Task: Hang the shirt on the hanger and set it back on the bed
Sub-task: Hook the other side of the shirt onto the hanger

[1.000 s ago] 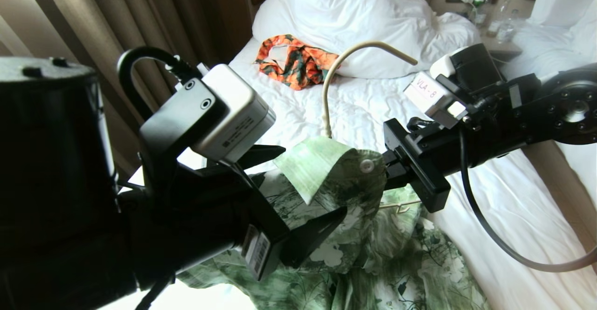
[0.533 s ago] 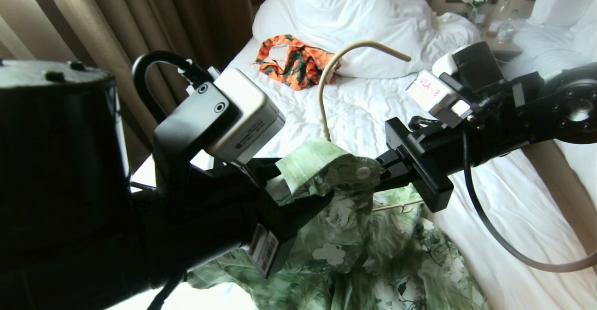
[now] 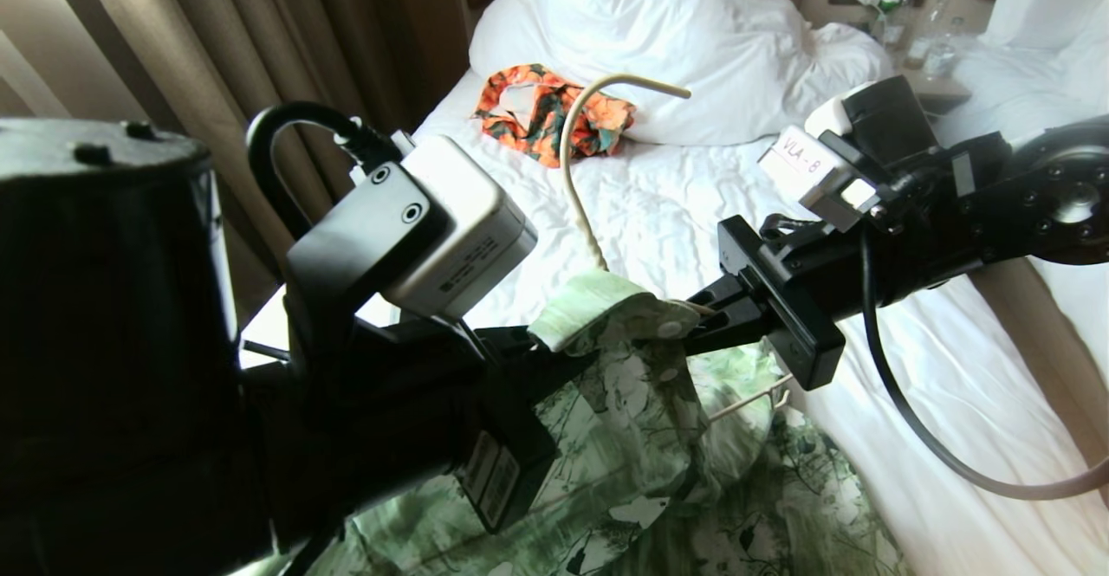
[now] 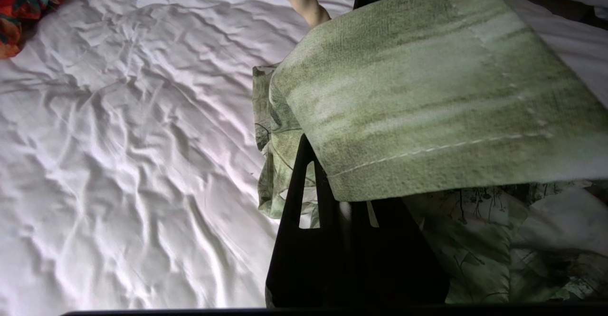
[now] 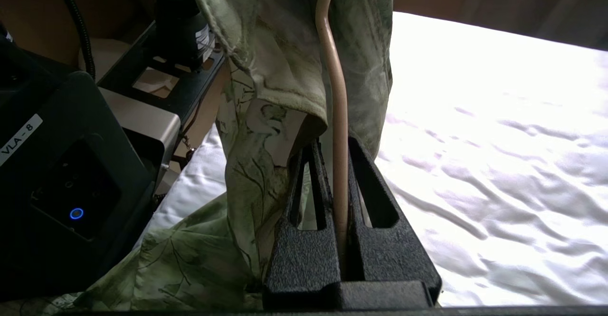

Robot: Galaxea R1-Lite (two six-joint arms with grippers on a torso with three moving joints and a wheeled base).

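Observation:
The light-green floral shirt (image 3: pixel 641 437) hangs over the bed (image 3: pixel 676 212), with its collar (image 4: pixel 427 92) draped on the cream wire hanger (image 3: pixel 576 126). The hanger's hook rises above the collar and leans left. My left gripper (image 3: pixel 544 349) is shut on the shirt at the collar's left side; in the left wrist view the left gripper (image 4: pixel 342 206) has its tips hidden under the collar flap. My right gripper (image 3: pixel 697 312) comes in from the right, and the right wrist view shows the right gripper (image 5: pixel 333 147) shut on the hanger's wire (image 5: pixel 338 116), beside the shirt (image 5: pixel 266 78).
An orange-and-dark-green garment (image 3: pixel 541 113) lies near the big white pillows (image 3: pixel 658 22). Brown curtains (image 3: pixel 217 48) hang along the bed's left side. A nightstand with bottles (image 3: pixel 931 61) and a second white bed (image 3: pixel 1040 30) are at the far right.
My left gripper has gone from open to shut on the shirt at the collar. The hanger's hook has tipped over to the left and the collar has sunk a little.

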